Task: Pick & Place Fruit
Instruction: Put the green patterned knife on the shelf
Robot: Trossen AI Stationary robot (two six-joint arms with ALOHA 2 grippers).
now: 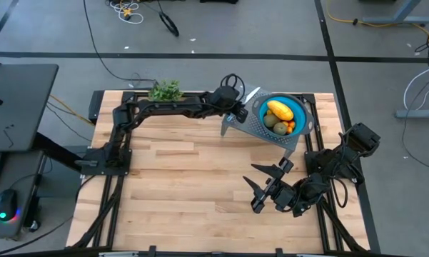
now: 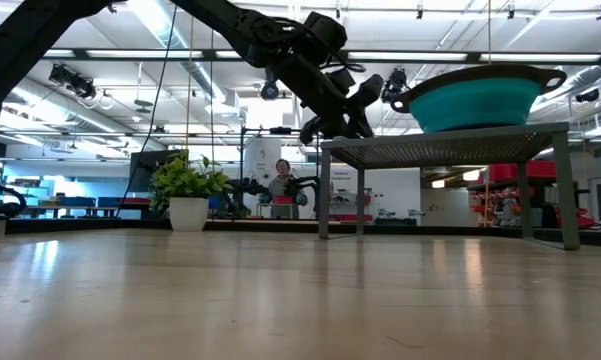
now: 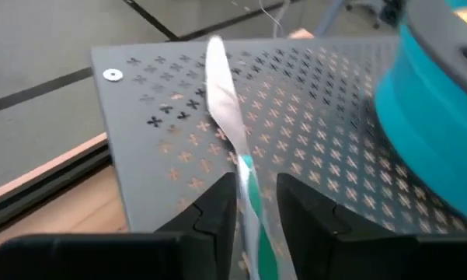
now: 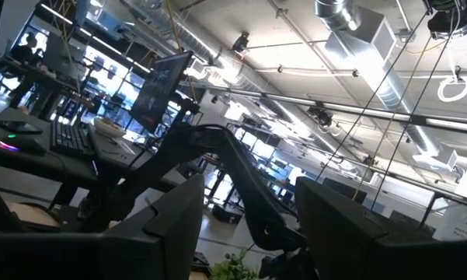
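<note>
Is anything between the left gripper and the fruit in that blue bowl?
Yes. The left gripper straddles the knife lying on the perforated grey stand, and the blue bowl's raised wall separates it from the fruit.

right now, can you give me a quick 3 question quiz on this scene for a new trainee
1. True or false: the yellow fruit lies on the bare wooden table.
2. Which does the left gripper have between its fingers: A) the leafy sprig, B) the knife, C) the rim of the teal bowl?
3. What does the bowl stand on?

Key
1. False: it lies in the bowl with the other fruit.
2. B: the knife's handle sits between the fingers and its white blade lies over the perforated grey stand.
3. The perforated grey stand at the table's far side; the right gripper waits, open, nearer the front.
</note>
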